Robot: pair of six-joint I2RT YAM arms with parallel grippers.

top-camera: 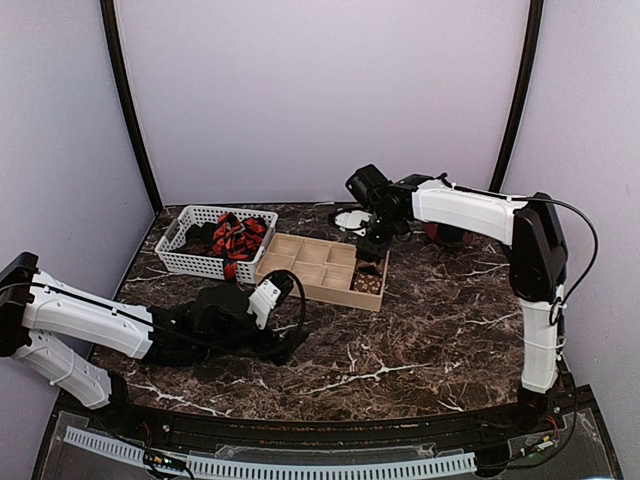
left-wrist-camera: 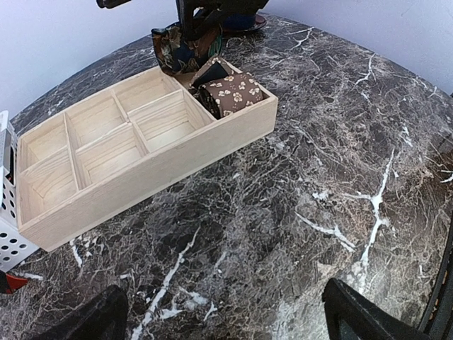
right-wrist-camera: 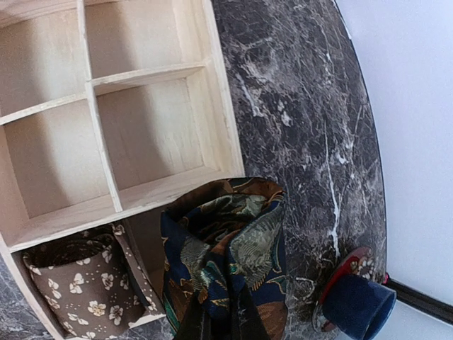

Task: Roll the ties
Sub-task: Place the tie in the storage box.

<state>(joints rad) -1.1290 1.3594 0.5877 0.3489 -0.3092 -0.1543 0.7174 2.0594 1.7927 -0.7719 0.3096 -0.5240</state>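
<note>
A rolled tie [right-wrist-camera: 233, 248], patterned in navy, brown and green, hangs over the back right corner of the wooden divided box [top-camera: 300, 285], partly above the marble. My right gripper [right-wrist-camera: 221, 327] is shut on it from above; the top view shows this gripper [top-camera: 374, 244] over that corner. A rolled brown tie with white flowers [right-wrist-camera: 78, 290] sits in the box's end compartment [left-wrist-camera: 230, 92]. Red-and-black ties [top-camera: 238, 238] lie piled in the white basket [top-camera: 190, 262]. My left gripper [left-wrist-camera: 226, 327] rests low over bare marble in front of the box, open and empty, its fingers [left-wrist-camera: 361, 315] wide apart.
The box's other compartments [right-wrist-camera: 64, 152] hold nothing. A dark blue roll on a red piece [right-wrist-camera: 357, 304] stands on the marble just right of the held tie. The table's curved back edge is near.
</note>
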